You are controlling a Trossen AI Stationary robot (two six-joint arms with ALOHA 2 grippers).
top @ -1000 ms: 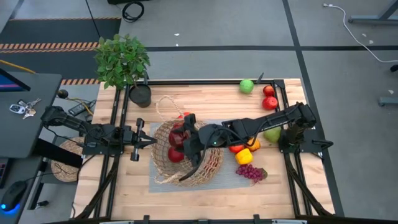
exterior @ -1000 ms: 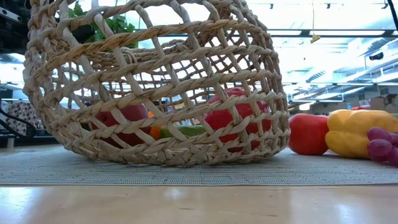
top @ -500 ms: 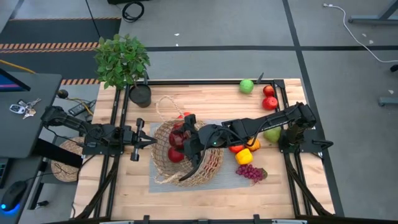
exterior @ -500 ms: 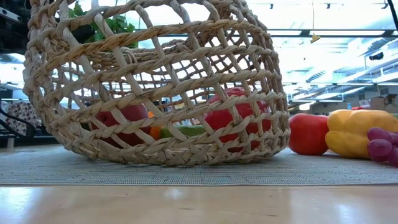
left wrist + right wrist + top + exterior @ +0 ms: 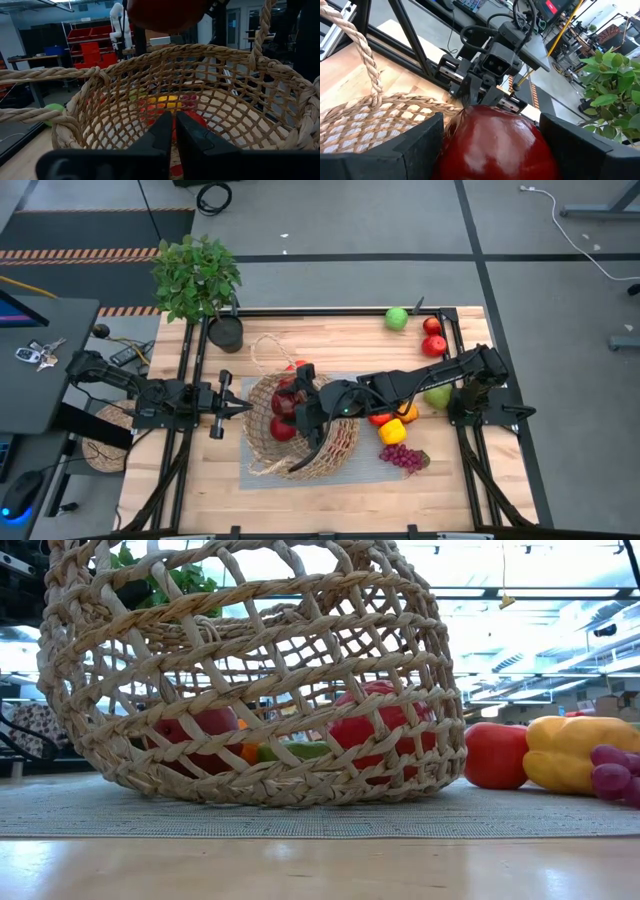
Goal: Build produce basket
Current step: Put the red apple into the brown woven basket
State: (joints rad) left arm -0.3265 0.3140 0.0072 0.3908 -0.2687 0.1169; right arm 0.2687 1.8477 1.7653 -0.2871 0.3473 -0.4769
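I saw the large round tan wicker basket (image 5: 300,425) lying tipped on the grey woven mat (image 5: 395,468) near the middle of the wooden bench (image 5: 330,340), its open mouth turned toward the left edge and its looped handle toward the far edge. Two red fruits (image 5: 375,730) and something green and orange lay inside it. My right gripper (image 5: 290,402) hung over the basket's mouth, its dark fingers (image 5: 405,150) clamped on either side of a dark red apple (image 5: 495,145). My left gripper (image 5: 235,407) sat just beside the basket's rim, fingers (image 5: 162,132) pressed together on nothing.

On the mat's right edge lay a red tomato (image 5: 497,754), a yellow pepper (image 5: 575,752) and purple grapes (image 5: 402,457). Near the far right corner I saw a green apple (image 5: 397,318) and two red apples (image 5: 433,337). A leafy potted plant (image 5: 200,280) stood at the far left corner.
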